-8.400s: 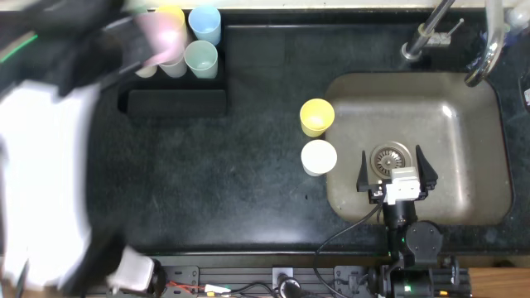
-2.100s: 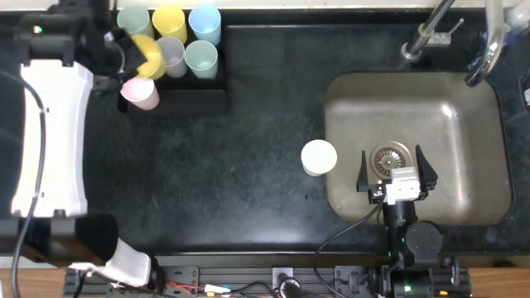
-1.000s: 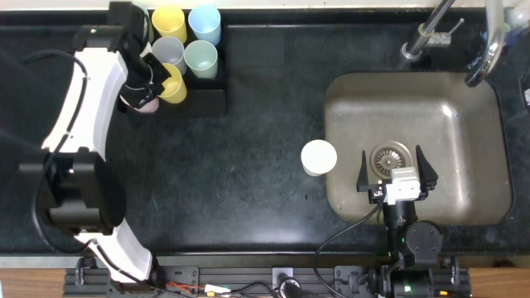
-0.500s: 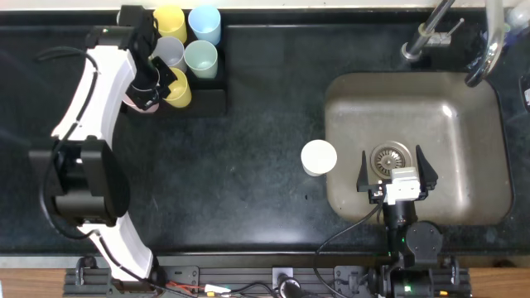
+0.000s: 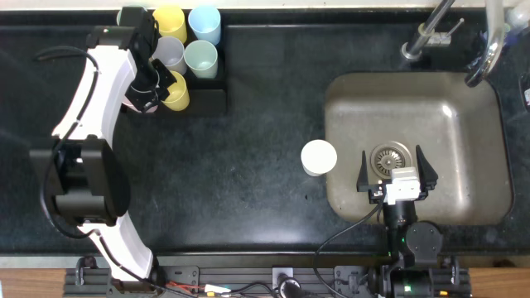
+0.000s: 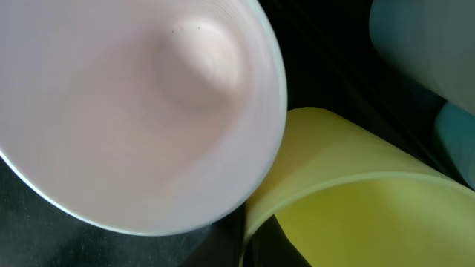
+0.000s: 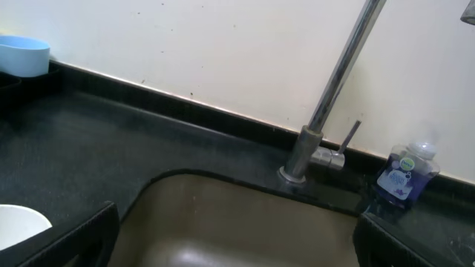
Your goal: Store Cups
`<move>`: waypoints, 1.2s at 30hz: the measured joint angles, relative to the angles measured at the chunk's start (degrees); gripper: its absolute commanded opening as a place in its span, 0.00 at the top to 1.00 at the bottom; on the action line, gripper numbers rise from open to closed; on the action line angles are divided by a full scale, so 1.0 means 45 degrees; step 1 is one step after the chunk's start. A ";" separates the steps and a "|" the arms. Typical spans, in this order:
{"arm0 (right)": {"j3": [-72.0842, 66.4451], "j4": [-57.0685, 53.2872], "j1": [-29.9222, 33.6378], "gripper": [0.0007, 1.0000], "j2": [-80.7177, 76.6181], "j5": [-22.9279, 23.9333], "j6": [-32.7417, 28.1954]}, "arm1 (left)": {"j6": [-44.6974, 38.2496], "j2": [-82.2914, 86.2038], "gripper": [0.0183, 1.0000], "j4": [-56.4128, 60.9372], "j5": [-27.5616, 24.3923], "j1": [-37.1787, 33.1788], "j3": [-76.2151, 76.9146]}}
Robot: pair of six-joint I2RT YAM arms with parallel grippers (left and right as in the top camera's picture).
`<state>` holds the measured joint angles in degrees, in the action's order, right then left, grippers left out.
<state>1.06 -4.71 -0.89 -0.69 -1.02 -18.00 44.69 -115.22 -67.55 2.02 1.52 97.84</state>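
Note:
My left gripper is at the black cup rack at the back left, shut on the rim of a yellow cup that tilts over the rack's front row. A pink cup stands just left of it, half under the arm. Close up, the pink cup touches the yellow cup. A white cup stands on the counter by the sink. My right gripper rests open and empty over the sink.
The rack's back rows hold a yellow cup, a blue cup, a grey cup and a teal cup. A faucet and a soap bottle stand behind the sink. Dark counter lies between rack and sink.
The left arm carried the yellow cup from beside the sink to the rack; then it shifted slightly right and toward the front row. The right arm stayed still.

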 measured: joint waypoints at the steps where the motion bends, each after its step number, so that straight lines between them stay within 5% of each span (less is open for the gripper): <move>1: 0.0000 0.0000 0.0000 0.00 0.0000 -0.0005 -0.0005 | 0.0000 0.0000 0.98 0.0000 0.0000 0.0000 0.0000; 13: 0.0000 0.0000 0.0000 0.00 0.0000 0.0000 -0.0005 | 0.0005 -0.0291 0.97 -0.0019 0.0000 0.0000 0.0000; 14: 0.0000 0.0000 0.0000 0.00 0.0000 0.0000 -0.0010 | 0.0005 -0.0291 0.85 -0.0019 0.0000 0.0000 0.0000; 16: 0.0000 0.0010 -0.0005 0.00 0.0000 0.0000 -0.0005 | 0.0024 -0.0291 0.25 -0.0019 -0.0005 0.0000 0.0000; 17: 0.0000 0.0010 0.0000 0.00 0.0000 -0.0005 -0.0005 | 0.0029 -0.0330 0.07 -0.0019 0.0000 0.0000 0.0000; 18: 0.0000 0.0000 0.0000 0.00 0.0000 0.0000 0.0000 | 0.0049 -0.0374 0.00 -0.0015 -0.0005 0.0000 0.0000; 36: 0.0000 0.0000 0.0000 0.00 0.0000 -0.0005 -0.0005 | -0.0165 0.3376 0.00 -0.0913 0.0010 0.0840 -0.0019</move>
<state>1.06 -4.71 -0.89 -0.69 -1.04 -18.02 43.94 -100.03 -71.66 2.07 5.30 97.76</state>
